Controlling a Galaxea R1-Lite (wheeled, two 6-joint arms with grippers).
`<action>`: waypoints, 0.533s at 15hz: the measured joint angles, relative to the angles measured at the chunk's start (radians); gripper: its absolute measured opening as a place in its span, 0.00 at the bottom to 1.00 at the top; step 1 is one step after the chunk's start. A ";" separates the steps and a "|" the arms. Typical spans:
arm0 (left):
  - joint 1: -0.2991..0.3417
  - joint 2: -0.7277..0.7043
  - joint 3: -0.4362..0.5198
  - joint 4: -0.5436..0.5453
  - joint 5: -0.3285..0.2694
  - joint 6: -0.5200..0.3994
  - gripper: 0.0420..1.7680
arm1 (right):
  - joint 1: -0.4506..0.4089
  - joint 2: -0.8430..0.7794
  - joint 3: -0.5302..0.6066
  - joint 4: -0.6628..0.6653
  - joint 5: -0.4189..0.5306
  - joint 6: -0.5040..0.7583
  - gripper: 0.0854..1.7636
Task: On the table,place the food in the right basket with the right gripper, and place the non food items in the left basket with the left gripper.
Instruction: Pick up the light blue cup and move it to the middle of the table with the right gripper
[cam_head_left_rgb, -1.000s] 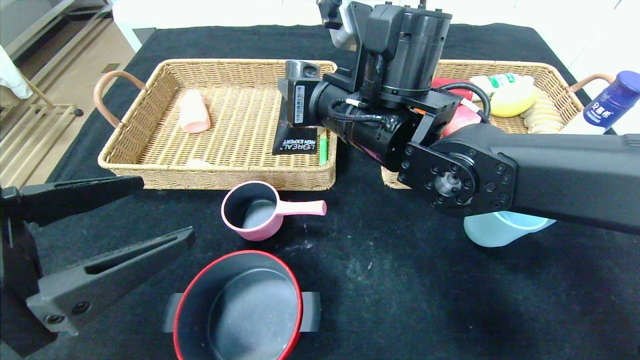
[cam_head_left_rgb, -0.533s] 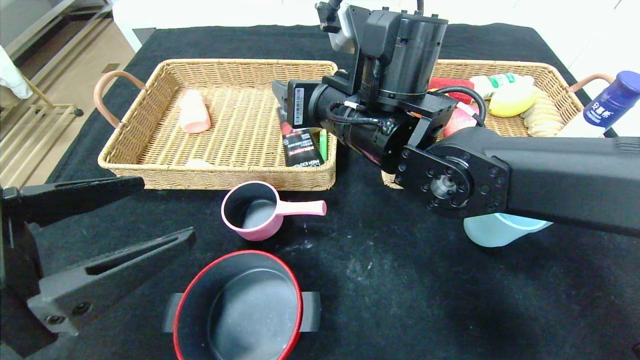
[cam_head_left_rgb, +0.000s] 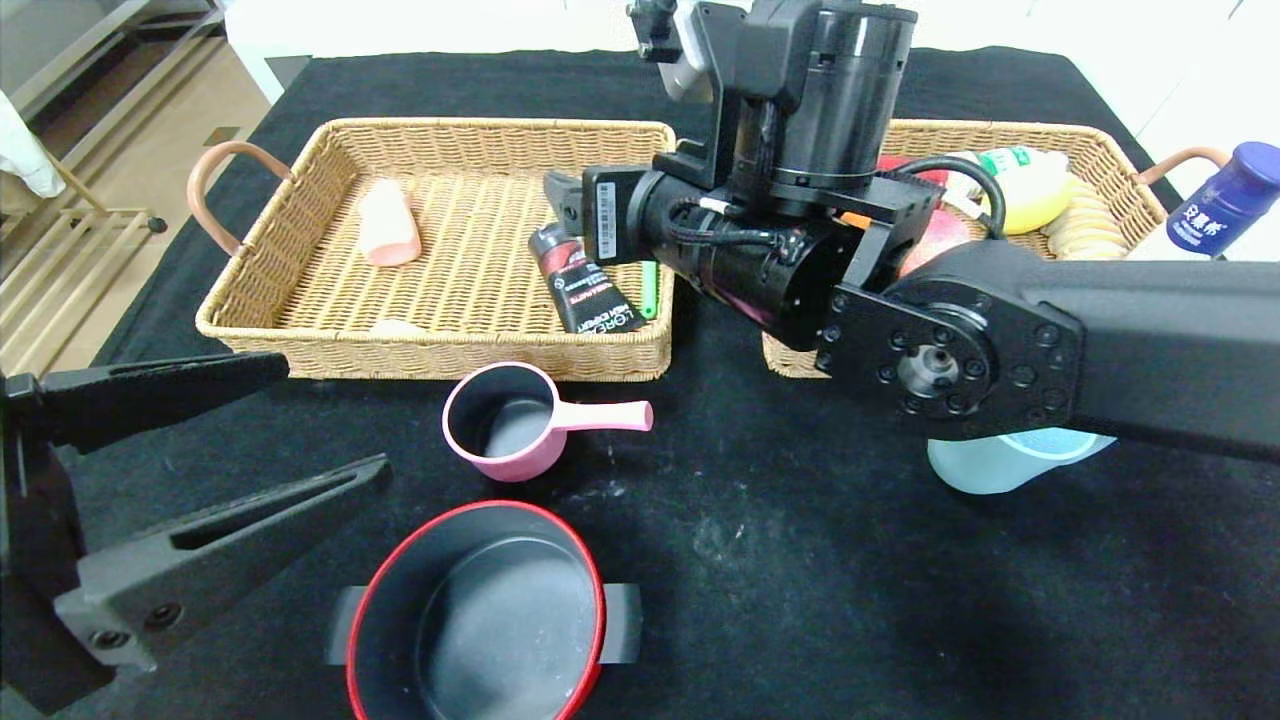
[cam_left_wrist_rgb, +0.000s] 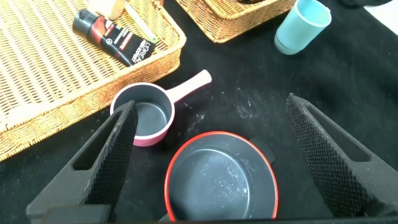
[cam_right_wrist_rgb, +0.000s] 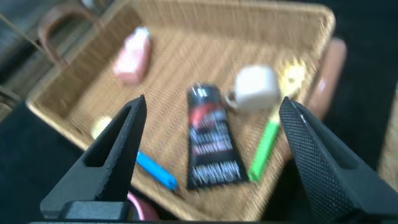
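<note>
Over left basket (cam_head_left_rgb: 300, 300), right hand (cam_right_wrist_rgb: 211, 155) (agape).

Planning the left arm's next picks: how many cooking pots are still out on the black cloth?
2. A small pink saucepan with a straight handle sits just in front of the left wicker basket; a larger red-rimmed black pot sits nearer the robot. The right arm may hide others.

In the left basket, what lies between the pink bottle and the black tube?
Only bare wicker floor separates the pink bottle from the black tube in the left basket; the head view shows it best.
</note>
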 joint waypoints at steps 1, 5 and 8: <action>0.000 0.000 0.000 0.003 0.000 0.000 0.97 | 0.005 -0.027 0.018 0.068 -0.023 -0.008 0.89; 0.000 -0.003 -0.002 0.009 0.000 0.000 0.97 | 0.021 -0.143 0.044 0.313 -0.139 -0.013 0.92; 0.000 -0.002 -0.002 0.009 0.000 0.000 0.97 | 0.024 -0.236 0.047 0.561 -0.182 0.004 0.93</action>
